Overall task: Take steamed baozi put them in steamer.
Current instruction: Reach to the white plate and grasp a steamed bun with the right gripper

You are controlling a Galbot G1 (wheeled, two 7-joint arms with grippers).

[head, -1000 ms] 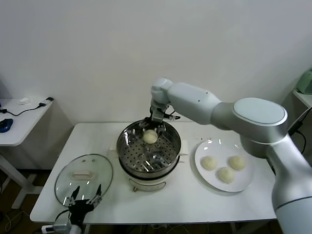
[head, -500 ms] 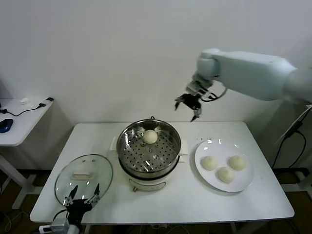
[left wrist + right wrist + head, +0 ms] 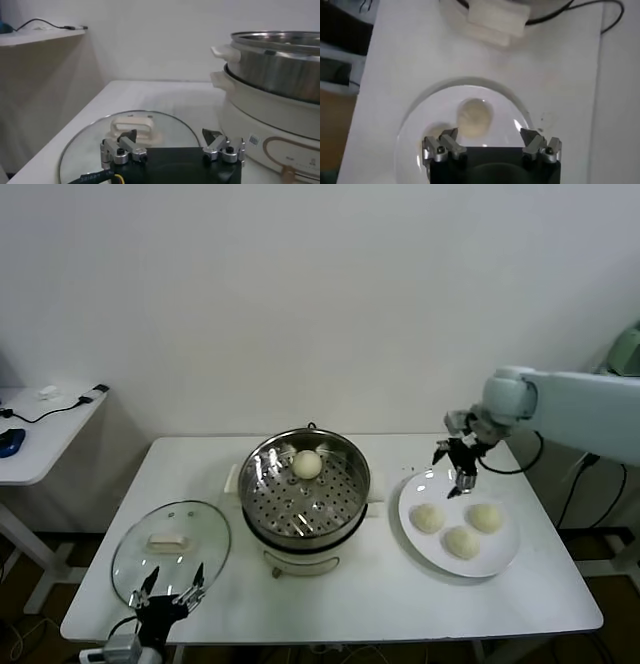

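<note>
One cream-white baozi (image 3: 307, 465) lies on the perforated tray at the far side of the steel steamer (image 3: 300, 509). Three more baozi (image 3: 427, 518) (image 3: 485, 517) (image 3: 461, 541) sit on a white plate (image 3: 503, 561) to its right. My right gripper (image 3: 459, 471) hangs open and empty well above the plate. Its wrist view shows two baozi (image 3: 475, 116) on the plate (image 3: 420, 131) beyond the open right gripper (image 3: 490, 142). My left gripper (image 3: 168, 588) waits open at the table's front left edge.
A round glass lid (image 3: 172, 546) with a white handle lies flat left of the steamer, directly ahead of the left gripper (image 3: 170, 142). The steamer's white base (image 3: 260, 125) stands close beside it. A side table (image 3: 40, 434) with cables stands at far left.
My right arm has left the steamer, swung right and come over the plate, still open. The baozi stays in the steamer. The left arm has not moved.
</note>
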